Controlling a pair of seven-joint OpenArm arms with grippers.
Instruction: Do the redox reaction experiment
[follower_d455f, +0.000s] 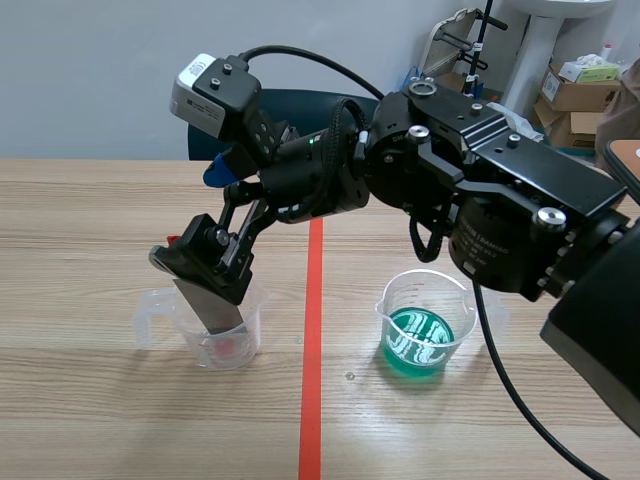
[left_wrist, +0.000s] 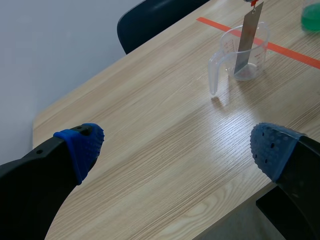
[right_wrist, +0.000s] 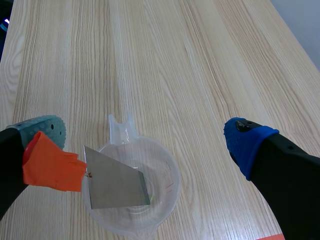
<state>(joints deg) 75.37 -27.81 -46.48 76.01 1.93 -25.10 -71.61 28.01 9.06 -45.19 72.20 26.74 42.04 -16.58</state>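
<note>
Closest to the lens, the left gripper (left_wrist: 177, 148) hangs over the near edge of the wooden table (left_wrist: 150, 130), fingers spread wide and holding nothing. The right gripper (right_wrist: 146, 137) stands directly above the clear cup (right_wrist: 167, 200), also wide open, with nothing pressed between its pads. An orange tag (right_wrist: 50, 162) on the metal strip (right_wrist: 115, 185) lies against one finger, and whether it sticks there cannot be told. The strip leans inside the clear cup, lower end at the bottom and tagged end above the rim. The second cup (follower_d455f: 400, 295), holding green liquid (follower_d455f: 425, 345), stands well apart across the orange tape line (follower_d455f: 312, 380). Judged from this layout, the strip is staged but not immersed in the green liquid, so the reaction step proper appears outstanding: the strip must be gripped, lifted clear and lowered into the solution. The strip is flat, thin, dull grey, straight-edged and looks rigid. Both cups are transparent plastic with pour spouts, the clear one also showing a handle and faint printed graduations. The table has pale, matte wood grain.
</note>
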